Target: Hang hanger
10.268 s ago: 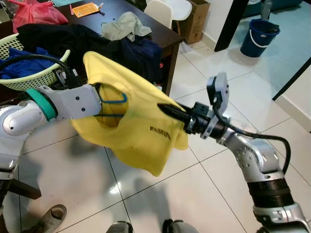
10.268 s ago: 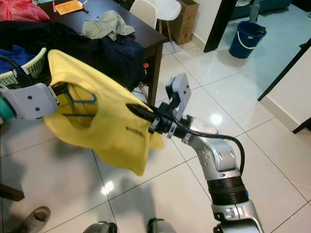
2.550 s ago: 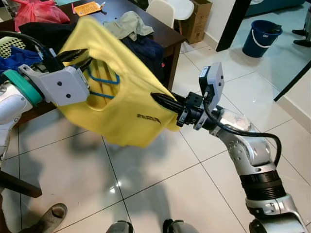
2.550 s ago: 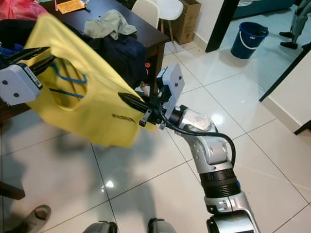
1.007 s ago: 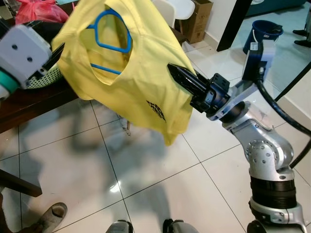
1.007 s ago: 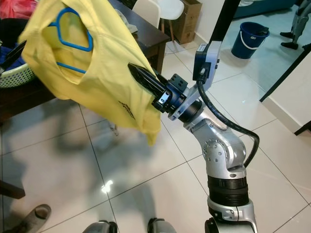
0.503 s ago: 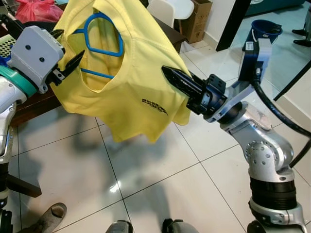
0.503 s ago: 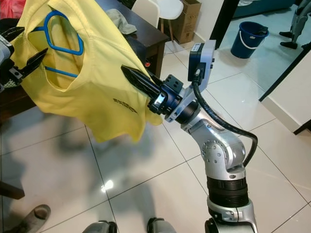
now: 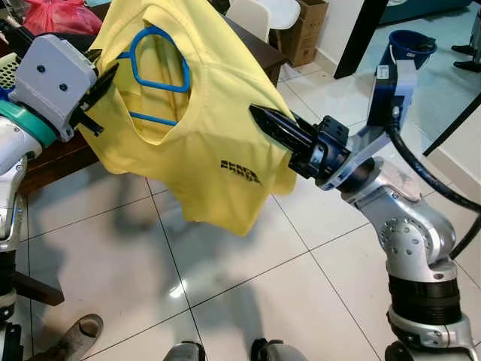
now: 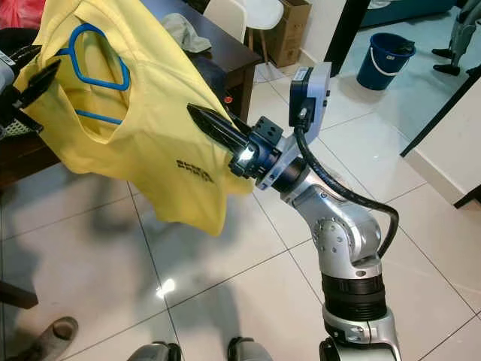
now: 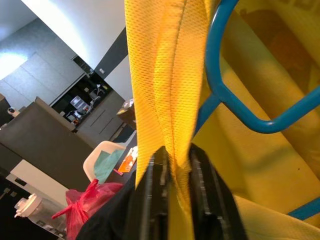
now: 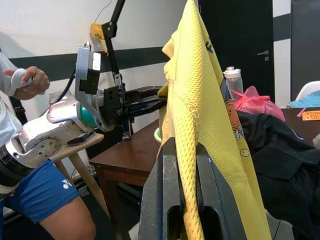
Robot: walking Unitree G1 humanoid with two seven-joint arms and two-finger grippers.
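A yellow shirt (image 9: 214, 128) hangs stretched in the air between my two grippers, above the tiled floor. A blue hanger (image 9: 159, 69) sits inside it and shows through the neck opening. My left gripper (image 9: 99, 84) is shut on the shirt's edge beside that opening; the left wrist view shows yellow fabric (image 11: 167, 100) pinched between the fingers (image 11: 152, 192), with the hanger (image 11: 225, 95) close behind. My right gripper (image 9: 259, 116) is shut on the shirt's other side, and the cloth (image 12: 200, 130) runs up from its fingers (image 12: 162, 200).
A dark table (image 9: 259, 51) with heaped clothes, a green basket (image 9: 6, 71) and a red bag (image 9: 56, 15) stands behind the shirt. A white chair (image 9: 259, 13), a box (image 9: 307, 30) and a blue bucket (image 9: 409, 47) stand further back. A person's foot (image 9: 77, 337) is at lower left.
Over ten seconds both arms have lifted the shirt higher and the hanger has come upright in the neck opening. In the last half second the shirt's lower hem has swung slightly right.
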